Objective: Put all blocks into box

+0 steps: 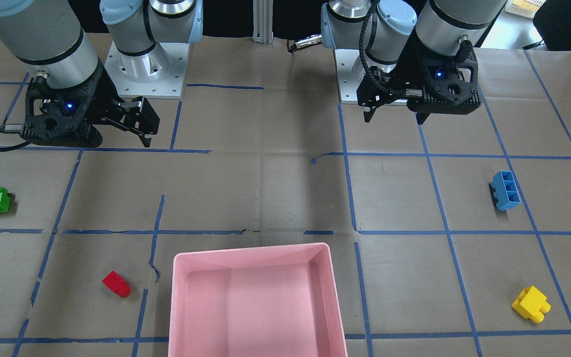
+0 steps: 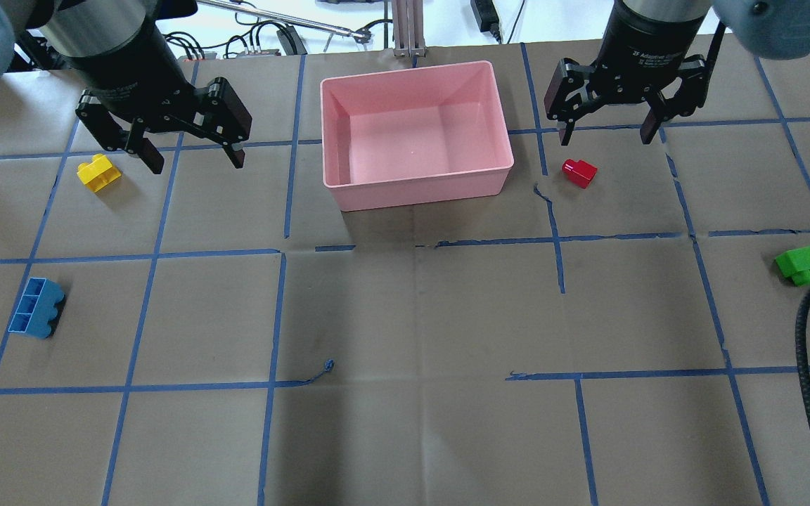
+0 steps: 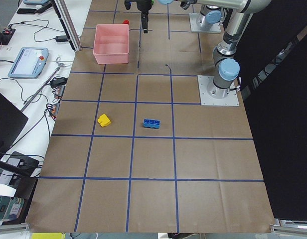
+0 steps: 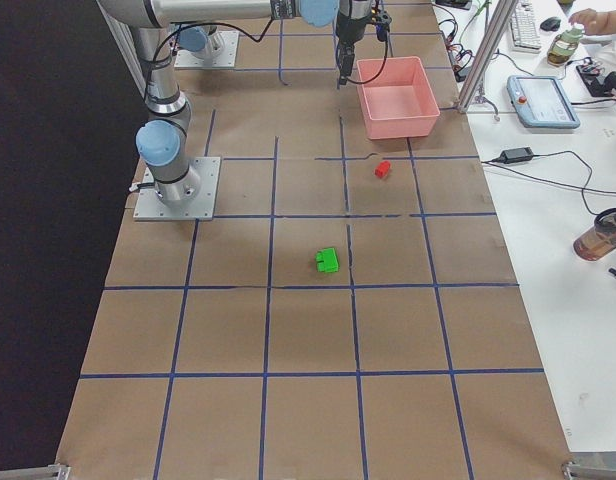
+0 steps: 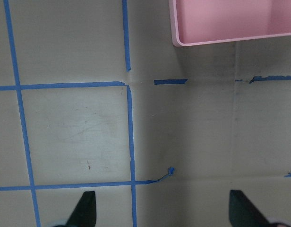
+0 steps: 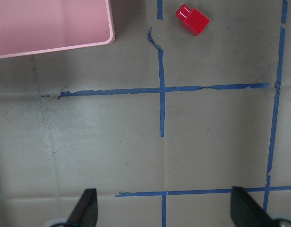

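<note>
The box (image 2: 415, 191) is a pale pink shallow tray with raised walls, at upper centre of the overhead view. All four blocks lie outside it on the table (image 2: 405, 316), which is covered in brown paper marked in blue squares. The red block (image 2: 579, 173), with one stud, sits just right of the box, and the green block (image 2: 804, 263) lies near the right edge at mid height. The yellow block (image 2: 98, 173) is at upper left. The blue block (image 2: 36, 316) is lower on the left edge, its three open cells turned up.

The left gripper (image 2: 196, 161) hangs just right of the yellow block, jaws spread wide and holding nothing. The right gripper (image 2: 607, 135) hangs just up-frame of the red block, jaws equally wide apart.

The front-facing view cuts the box off at its bottom edge, while the overhead shows it whole. The right wrist view catches the red block at upper right and a box corner at upper left. The left wrist view takes in a box corner at upper right. The yellow block's studs are hard to count from overhead
</note>
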Action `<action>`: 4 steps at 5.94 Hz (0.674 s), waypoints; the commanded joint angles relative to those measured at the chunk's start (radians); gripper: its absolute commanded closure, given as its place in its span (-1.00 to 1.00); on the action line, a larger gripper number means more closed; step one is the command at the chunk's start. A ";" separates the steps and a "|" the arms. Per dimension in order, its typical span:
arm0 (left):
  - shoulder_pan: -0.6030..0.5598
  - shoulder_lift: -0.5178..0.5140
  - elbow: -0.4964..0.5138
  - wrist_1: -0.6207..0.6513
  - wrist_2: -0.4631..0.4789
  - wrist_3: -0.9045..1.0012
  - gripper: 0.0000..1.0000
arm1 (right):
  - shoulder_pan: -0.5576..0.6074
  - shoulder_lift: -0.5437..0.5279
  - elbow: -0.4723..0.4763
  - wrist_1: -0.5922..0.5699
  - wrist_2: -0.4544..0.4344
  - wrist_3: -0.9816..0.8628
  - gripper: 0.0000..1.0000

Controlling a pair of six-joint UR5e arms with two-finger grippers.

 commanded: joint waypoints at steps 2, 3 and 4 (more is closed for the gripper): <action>0.292 -0.010 -0.054 0.015 -0.006 0.316 -0.97 | 0.000 0.002 0.000 -0.002 0.000 -0.002 -0.99; 0.354 -0.024 -0.058 0.016 -0.004 0.406 -0.96 | -0.003 0.003 0.000 -0.002 0.000 -0.002 -0.99; 0.408 -0.044 -0.085 0.078 -0.003 0.533 -0.96 | -0.009 0.005 0.000 -0.002 0.000 -0.009 -0.99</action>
